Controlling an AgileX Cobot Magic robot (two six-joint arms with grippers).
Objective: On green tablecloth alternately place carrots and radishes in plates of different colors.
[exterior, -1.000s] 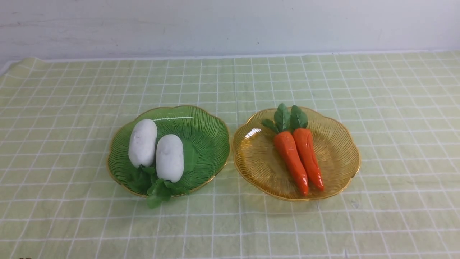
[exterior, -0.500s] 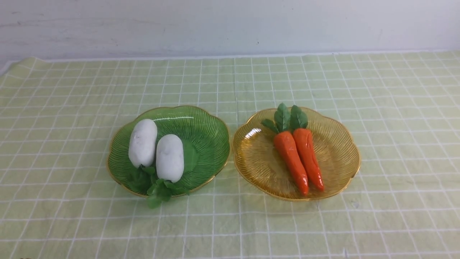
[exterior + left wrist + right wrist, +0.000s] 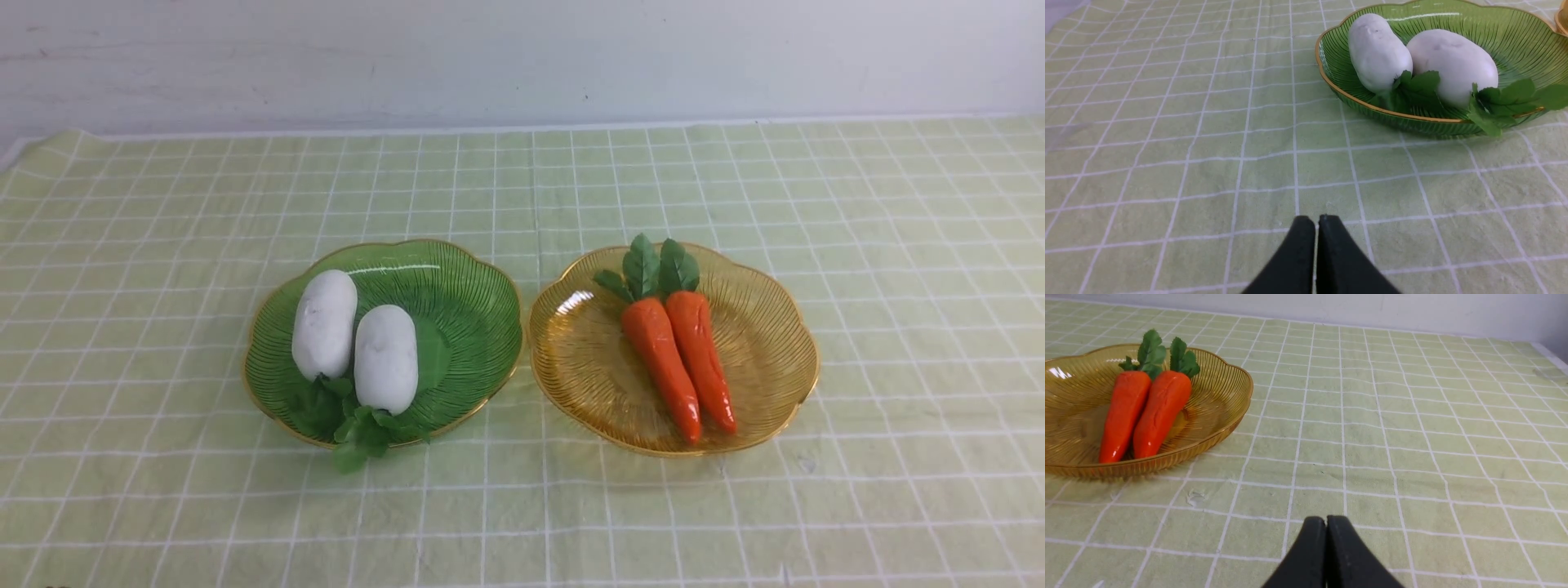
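Note:
Two white radishes (image 3: 325,323) (image 3: 386,358) lie side by side in the green plate (image 3: 473,310) on the green tablecloth (image 3: 522,506). Two orange carrots (image 3: 660,367) (image 3: 700,359) lie side by side in the amber plate (image 3: 588,367) to its right. In the left wrist view my left gripper (image 3: 1316,220) is shut and empty, low over the cloth, short of the green plate (image 3: 1506,41) and its radishes (image 3: 1378,51). In the right wrist view my right gripper (image 3: 1326,520) is shut and empty, beside the amber plate (image 3: 1224,388) and its carrots (image 3: 1161,412). Neither gripper shows in the front view.
A pale wall (image 3: 522,57) runs along the far edge of the table. The cloth's left far corner (image 3: 49,147) ends near the wall. Open cloth lies around both plates.

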